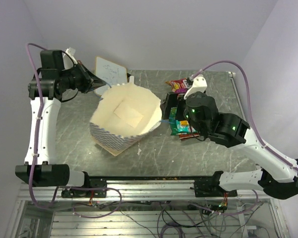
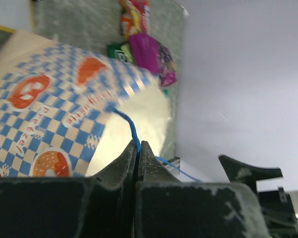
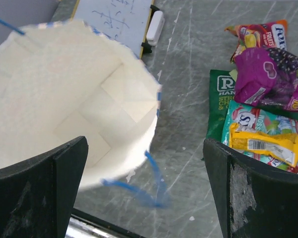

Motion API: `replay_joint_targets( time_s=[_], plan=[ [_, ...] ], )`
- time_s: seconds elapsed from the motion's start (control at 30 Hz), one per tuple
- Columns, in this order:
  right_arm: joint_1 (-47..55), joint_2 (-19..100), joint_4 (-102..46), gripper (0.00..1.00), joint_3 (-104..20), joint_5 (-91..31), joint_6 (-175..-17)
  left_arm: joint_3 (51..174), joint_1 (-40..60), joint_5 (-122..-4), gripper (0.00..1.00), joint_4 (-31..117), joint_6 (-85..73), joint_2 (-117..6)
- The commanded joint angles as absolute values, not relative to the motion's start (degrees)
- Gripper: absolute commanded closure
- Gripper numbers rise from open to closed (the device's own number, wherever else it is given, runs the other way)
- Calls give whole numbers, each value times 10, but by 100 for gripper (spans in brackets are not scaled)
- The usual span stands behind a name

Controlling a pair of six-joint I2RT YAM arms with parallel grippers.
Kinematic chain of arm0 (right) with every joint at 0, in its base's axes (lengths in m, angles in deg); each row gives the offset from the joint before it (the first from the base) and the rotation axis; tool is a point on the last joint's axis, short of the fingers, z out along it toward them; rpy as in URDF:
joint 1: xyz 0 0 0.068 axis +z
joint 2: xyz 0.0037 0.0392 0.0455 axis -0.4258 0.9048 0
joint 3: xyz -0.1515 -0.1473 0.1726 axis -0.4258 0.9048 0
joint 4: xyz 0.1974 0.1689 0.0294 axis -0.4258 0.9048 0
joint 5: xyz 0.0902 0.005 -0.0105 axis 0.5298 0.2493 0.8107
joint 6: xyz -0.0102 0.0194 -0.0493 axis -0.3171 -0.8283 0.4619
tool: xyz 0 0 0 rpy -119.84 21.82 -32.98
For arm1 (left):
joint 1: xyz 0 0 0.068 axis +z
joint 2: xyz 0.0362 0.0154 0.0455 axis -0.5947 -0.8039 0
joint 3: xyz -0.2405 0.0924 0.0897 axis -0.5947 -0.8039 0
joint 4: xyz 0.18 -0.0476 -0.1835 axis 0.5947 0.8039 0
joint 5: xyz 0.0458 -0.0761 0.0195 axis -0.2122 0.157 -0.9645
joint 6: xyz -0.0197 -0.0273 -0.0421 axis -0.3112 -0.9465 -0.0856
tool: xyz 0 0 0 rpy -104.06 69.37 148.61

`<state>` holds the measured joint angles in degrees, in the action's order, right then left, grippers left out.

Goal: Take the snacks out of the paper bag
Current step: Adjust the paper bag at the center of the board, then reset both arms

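The left gripper (image 2: 138,148) is pinched tight on the blue cord handle (image 2: 130,126) at the far-left rim of the paper bag (image 1: 109,135), which stands open on the table (image 1: 79,144). The right gripper (image 3: 144,146) hangs spread wide and empty above the table, with the bag just to its left and the snacks (image 3: 268,99) piled just to its right.

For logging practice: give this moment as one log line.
left claw shut on cord handle | right claw open | paper bag looks empty | snacks beside it
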<state>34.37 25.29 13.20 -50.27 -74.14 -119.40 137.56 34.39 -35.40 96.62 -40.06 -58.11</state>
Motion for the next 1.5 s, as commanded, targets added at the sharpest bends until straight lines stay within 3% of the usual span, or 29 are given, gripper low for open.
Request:
replay_joint_targets(
  time_s=[0.0,0.07,0.27,0.37,0.47,0.6,0.97,1.23,1.47],
  plan=[
    [341,274,194,0,-541,-729,-1254,1421,391,-393,93,1069,-308,-598],
    [341,298,216,0,-569,-730,-1262,1446,407,-421,90,1095,-287,-606],
    [339,377,273,0,-684,-721,-1259,1515,415,-508,54,1146,-259,-605],
    [339,401,295,0,-728,-718,-1256,1534,417,-549,21,1170,-247,-599],
    [339,418,316,0,-761,-720,-1249,1555,417,-576,4,1191,-237,-597],
    [338,428,320,0,-778,-722,-1233,1574,417,-593,2,1200,-228,-588],
    [328,455,345,0,-764,-692,-1225,1483,417,-481,2,1155,-237,-547],
    [328,459,377,0,-862,-705,-1209,1580,417,-436,4,1115,-214,-531],
    [328,358,283,0,-828,-726,-1173,1671,417,-452,1,1050,-165,-485]
  ],
)
